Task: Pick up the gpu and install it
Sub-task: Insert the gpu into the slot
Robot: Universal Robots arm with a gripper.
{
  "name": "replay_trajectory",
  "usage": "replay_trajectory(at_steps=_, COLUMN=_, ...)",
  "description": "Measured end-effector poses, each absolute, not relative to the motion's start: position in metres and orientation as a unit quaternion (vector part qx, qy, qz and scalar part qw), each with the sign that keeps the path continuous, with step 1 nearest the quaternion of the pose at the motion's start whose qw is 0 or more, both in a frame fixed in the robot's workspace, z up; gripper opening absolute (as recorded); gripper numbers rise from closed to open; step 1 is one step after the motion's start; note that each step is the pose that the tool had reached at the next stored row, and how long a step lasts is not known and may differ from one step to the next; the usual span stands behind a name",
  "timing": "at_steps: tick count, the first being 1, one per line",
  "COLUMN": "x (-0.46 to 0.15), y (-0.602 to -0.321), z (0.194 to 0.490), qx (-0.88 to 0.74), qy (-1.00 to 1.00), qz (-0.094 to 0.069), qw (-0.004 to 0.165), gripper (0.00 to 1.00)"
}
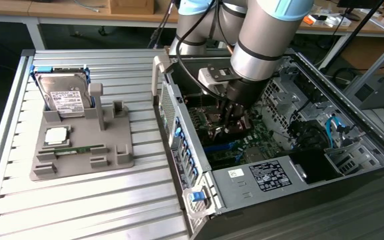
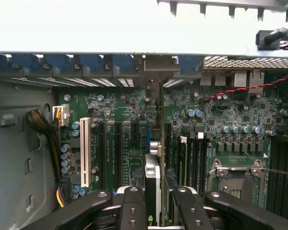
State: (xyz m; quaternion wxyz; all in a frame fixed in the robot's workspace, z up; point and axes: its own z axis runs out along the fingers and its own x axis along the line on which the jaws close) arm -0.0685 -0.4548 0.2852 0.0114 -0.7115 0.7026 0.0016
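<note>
The gpu (image 2: 154, 148) shows edge-on in the wrist view as a thin upright card. It runs from between my fingers toward the rear wall of the open computer case (image 1: 265, 175). My gripper (image 2: 156, 191) is shut on the gpu, one black finger on each face. The card stands over the dark expansion slots of the green motherboard (image 2: 125, 139); whether it is seated I cannot tell. In the exterior view my gripper (image 1: 231, 122) reaches down inside the case, with the dark gpu (image 1: 220, 131) at its tips just above the motherboard (image 1: 245, 145).
A white slot (image 2: 85, 151) and a cable bundle (image 2: 43, 127) lie to one side of the card, and a CPU socket (image 2: 235, 184) to the other. On the exterior view's left, a grey fixture (image 1: 112, 160) holds a hard drive (image 1: 65, 95), a processor (image 1: 56, 135) and a memory stick (image 1: 75, 149).
</note>
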Motion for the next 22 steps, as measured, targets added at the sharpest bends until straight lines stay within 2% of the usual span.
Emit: replay_trajectory(at_steps=22, x=-0.0669, y=-0.4569, z=0.2823, qx=-0.685, qy=0.728, qz=-0.004, qw=0.006, gripper=0.27)
